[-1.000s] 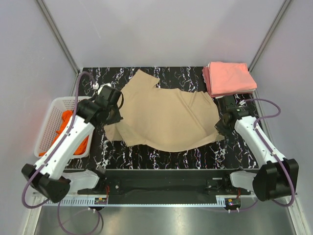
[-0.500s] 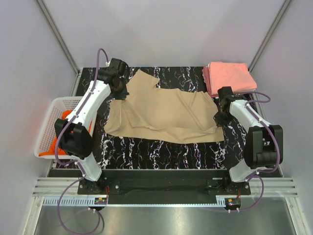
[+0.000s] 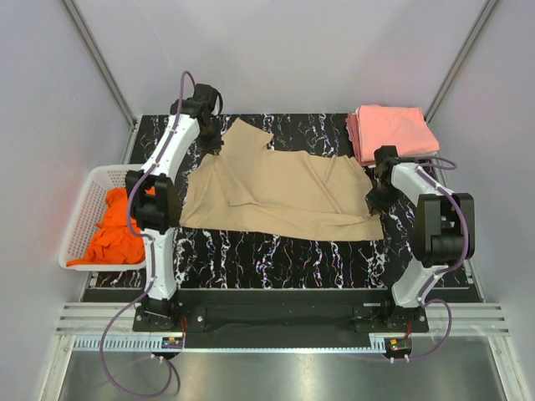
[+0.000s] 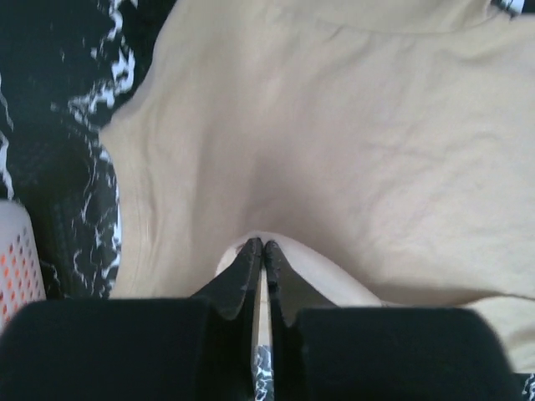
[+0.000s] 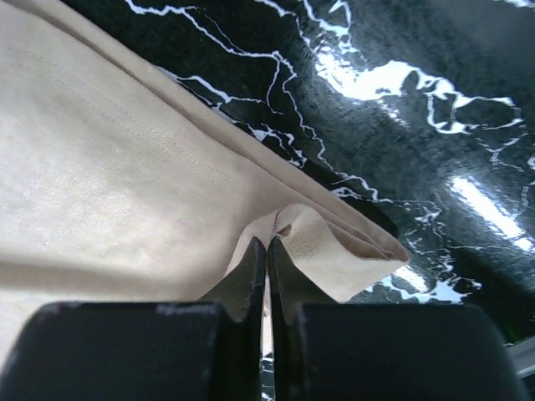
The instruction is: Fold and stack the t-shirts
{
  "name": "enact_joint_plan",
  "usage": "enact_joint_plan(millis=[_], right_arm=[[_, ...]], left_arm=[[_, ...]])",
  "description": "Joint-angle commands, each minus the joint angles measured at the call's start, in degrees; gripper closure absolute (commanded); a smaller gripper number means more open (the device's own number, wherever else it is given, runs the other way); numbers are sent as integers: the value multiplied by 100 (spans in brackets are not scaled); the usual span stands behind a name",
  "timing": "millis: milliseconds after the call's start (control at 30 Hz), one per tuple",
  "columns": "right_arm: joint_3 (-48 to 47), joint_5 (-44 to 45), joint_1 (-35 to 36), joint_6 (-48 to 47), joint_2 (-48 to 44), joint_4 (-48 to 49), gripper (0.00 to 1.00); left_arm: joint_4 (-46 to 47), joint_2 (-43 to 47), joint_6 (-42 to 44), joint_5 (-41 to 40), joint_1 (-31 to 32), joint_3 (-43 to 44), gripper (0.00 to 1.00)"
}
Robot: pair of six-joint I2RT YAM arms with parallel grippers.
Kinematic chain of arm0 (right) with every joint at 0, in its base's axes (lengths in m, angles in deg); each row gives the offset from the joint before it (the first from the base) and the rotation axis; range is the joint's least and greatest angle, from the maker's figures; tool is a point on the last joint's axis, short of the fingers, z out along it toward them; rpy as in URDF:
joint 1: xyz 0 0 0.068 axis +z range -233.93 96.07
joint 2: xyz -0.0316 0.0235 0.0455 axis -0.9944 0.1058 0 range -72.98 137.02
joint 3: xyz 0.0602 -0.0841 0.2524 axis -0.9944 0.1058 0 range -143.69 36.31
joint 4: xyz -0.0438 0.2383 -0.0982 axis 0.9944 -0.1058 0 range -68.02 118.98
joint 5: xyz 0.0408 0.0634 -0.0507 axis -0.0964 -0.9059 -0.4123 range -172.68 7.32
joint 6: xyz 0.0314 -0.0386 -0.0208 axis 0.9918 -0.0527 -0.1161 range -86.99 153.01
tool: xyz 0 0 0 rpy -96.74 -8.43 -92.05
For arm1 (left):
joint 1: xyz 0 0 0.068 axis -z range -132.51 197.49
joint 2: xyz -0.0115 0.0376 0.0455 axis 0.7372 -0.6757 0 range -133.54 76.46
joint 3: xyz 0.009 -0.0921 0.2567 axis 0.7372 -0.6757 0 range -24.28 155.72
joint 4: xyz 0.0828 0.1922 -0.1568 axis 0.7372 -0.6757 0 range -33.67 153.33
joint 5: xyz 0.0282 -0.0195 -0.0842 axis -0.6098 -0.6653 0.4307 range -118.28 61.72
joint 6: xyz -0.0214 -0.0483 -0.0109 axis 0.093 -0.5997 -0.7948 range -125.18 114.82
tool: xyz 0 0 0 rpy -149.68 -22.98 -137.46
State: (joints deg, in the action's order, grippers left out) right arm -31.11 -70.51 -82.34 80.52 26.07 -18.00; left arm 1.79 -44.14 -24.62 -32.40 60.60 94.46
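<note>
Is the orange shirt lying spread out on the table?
No, the orange shirt sits bunched up inside the white basket.

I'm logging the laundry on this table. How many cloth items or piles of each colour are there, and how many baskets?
1 tan shirt, spread out
1 orange cloth heap, in the basket
1 pink folded stack, layers not countable
1 white basket
Total: 4
</note>
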Motion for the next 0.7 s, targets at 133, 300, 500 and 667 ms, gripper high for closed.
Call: enact_joint_plan(millis=[133,300,500,667], right_arm=[[-342,-443,-386,-198,195,84,28],[-176,-513,-519,-347,-218,40,10],[711,-794,-519,-312,-1158,180,12],[1538,-1084,-519,-303,-1765,382,17]], left_arm=[[-368,-774,117,466,-282,1594,39],[-44,561,-200,228,-326,48,31],[1055,2583,-788,254,-352,-3020,31],[1968,3655,-1465,210,-396,-4972,30]])
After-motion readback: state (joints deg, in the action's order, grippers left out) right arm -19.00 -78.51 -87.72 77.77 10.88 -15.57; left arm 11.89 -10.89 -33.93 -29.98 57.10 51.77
